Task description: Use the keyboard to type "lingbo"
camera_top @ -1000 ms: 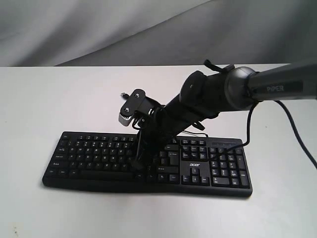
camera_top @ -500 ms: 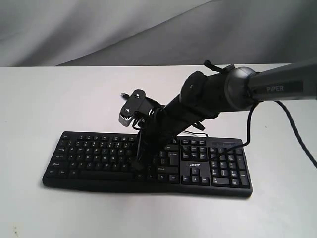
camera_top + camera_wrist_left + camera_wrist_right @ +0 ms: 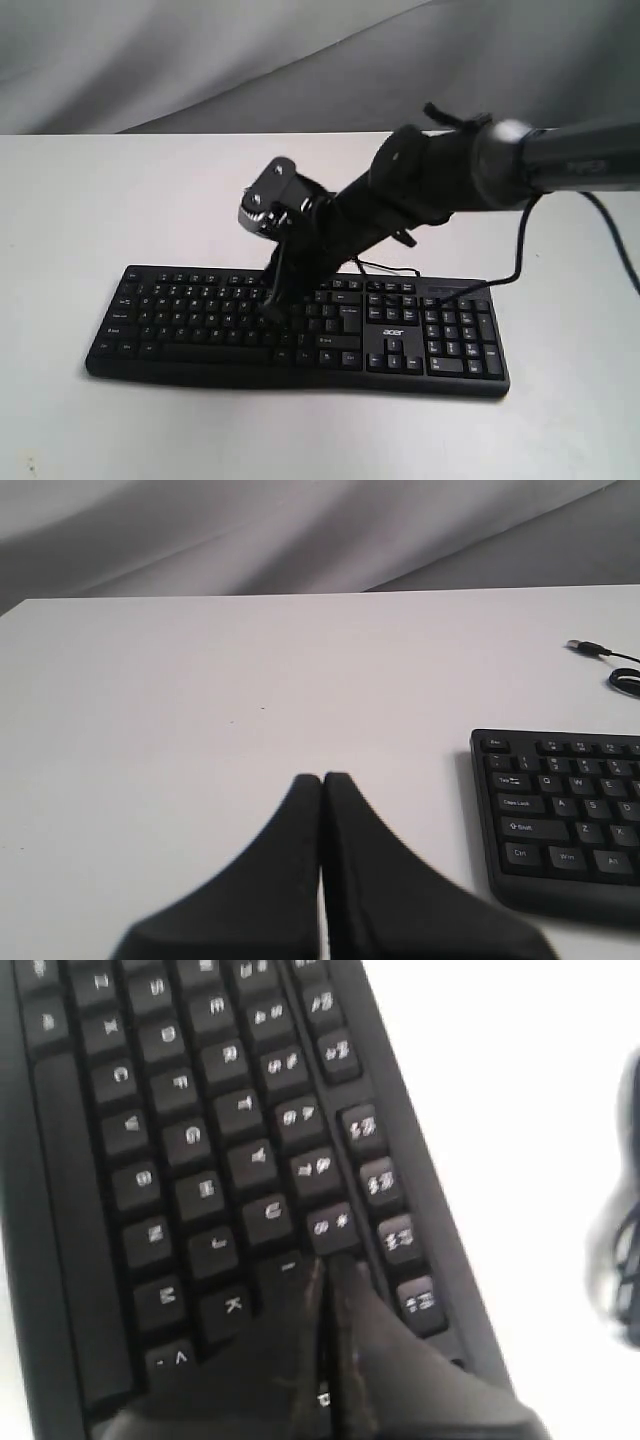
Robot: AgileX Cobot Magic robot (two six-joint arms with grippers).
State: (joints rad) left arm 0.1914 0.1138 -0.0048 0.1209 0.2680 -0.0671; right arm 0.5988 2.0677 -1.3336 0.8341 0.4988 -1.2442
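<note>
The long black keyboard (image 3: 180,322) lies across the white table, and its left end shows in the left wrist view (image 3: 560,810). My right gripper (image 3: 271,308) reaches down from the right onto the letter keys, shut with nothing between the fingers. In the right wrist view its tips (image 3: 330,1265) stand at the far edge of the I key (image 3: 285,1268), just under the number row and above the K key (image 3: 232,1305). Whether they press a key I cannot tell. My left gripper (image 3: 322,777) is shut and empty, held well above bare table left of the keyboard.
The keyboard's thin black cable (image 3: 392,270) runs behind it, and its USB plug (image 3: 586,647) lies loose on the table. A grey cloth backdrop (image 3: 200,60) hangs behind the table. The right arm (image 3: 450,180) stretches over the keyboard's right half.
The right gripper has lifted a little and stayed over nearly the same keys. The keyboard has not moved.
</note>
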